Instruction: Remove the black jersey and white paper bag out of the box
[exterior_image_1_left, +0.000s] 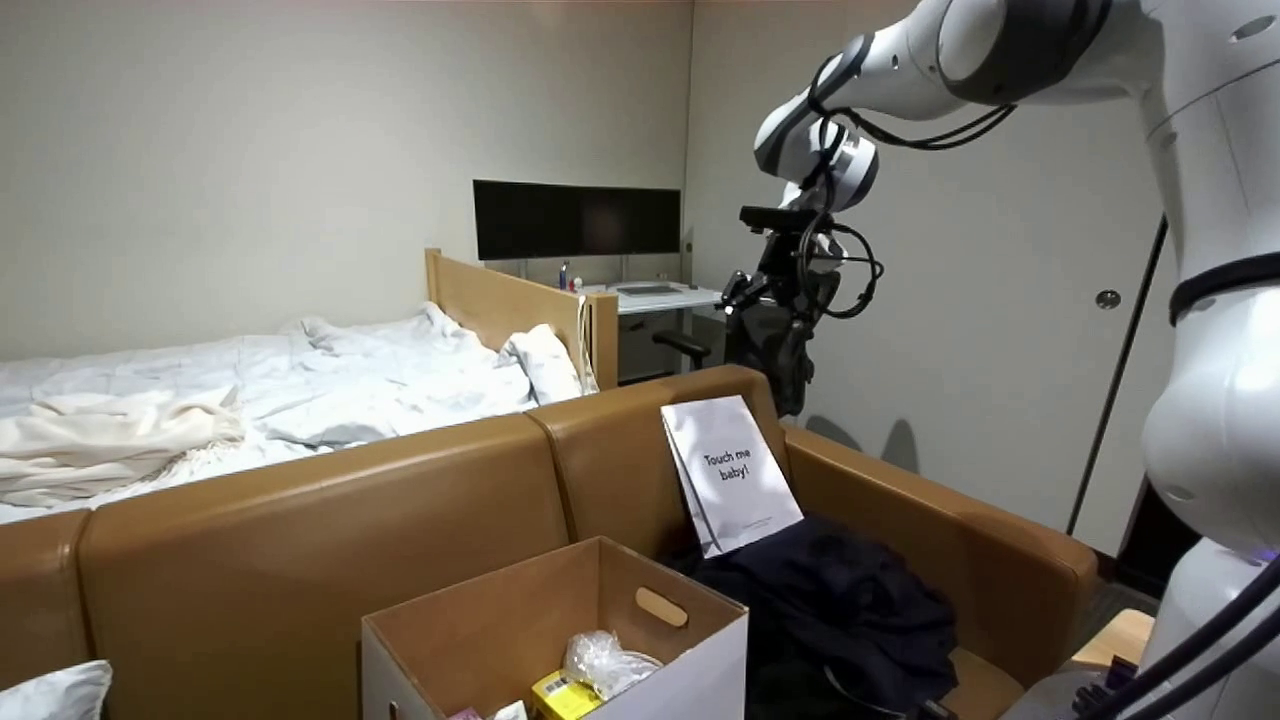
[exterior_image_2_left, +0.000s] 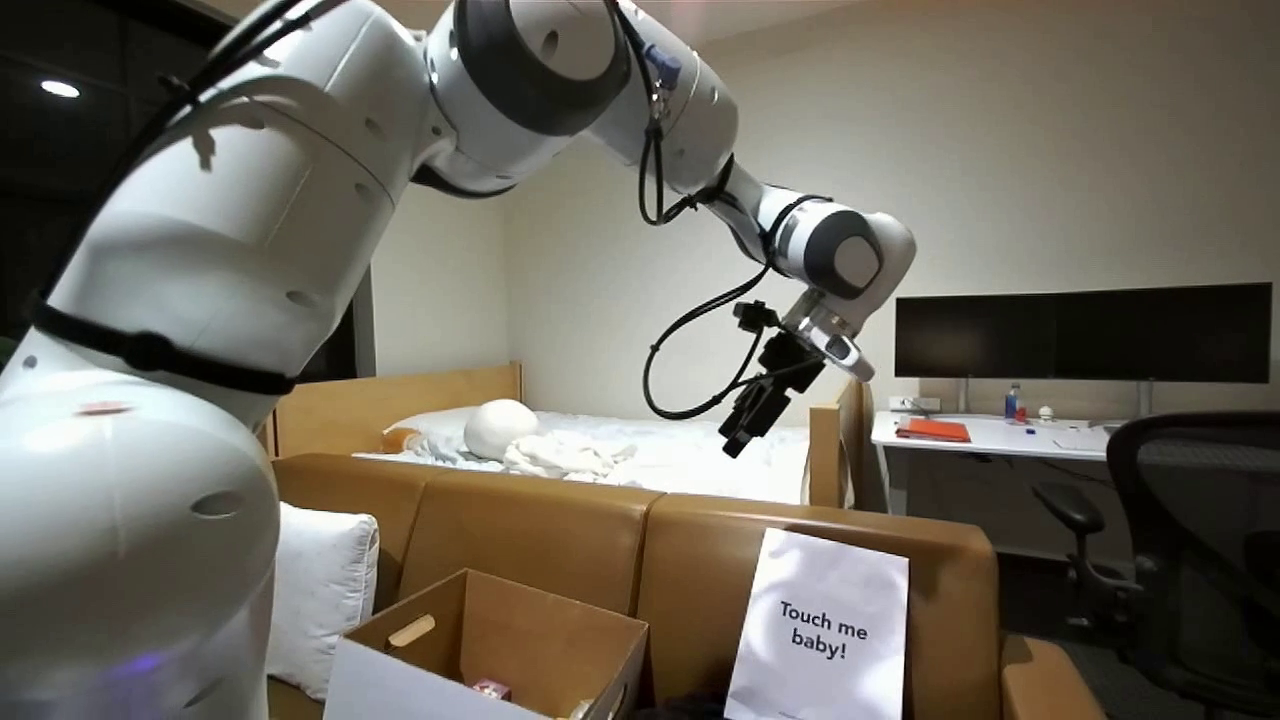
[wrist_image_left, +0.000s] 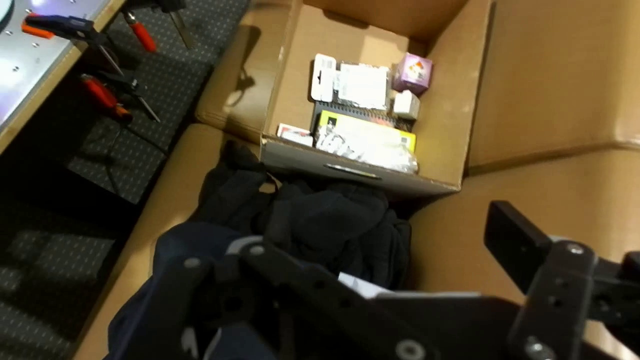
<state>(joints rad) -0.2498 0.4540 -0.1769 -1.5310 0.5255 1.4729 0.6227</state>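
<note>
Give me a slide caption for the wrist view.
Past the open hand: dark clothing beside a box holding packages, and a sliver of white paper bag.

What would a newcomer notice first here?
Probably the white paper bag printed "Touch me baby!", leaning against the back of the brown leather-look sofa. Next, the white robot arm arching through both exterior views, its black gripper hanging jaws apart, higher than the sofa. Then the crumpled dark clothing heaped beside the white-sided cardboard box.

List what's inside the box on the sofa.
The box holds a purple carton, small white carton, white card, flat white packet, spiral-bound item, yellow item partly under clear plastic, and red-and-white pack. Whatever lies beneath these is covered.
</note>
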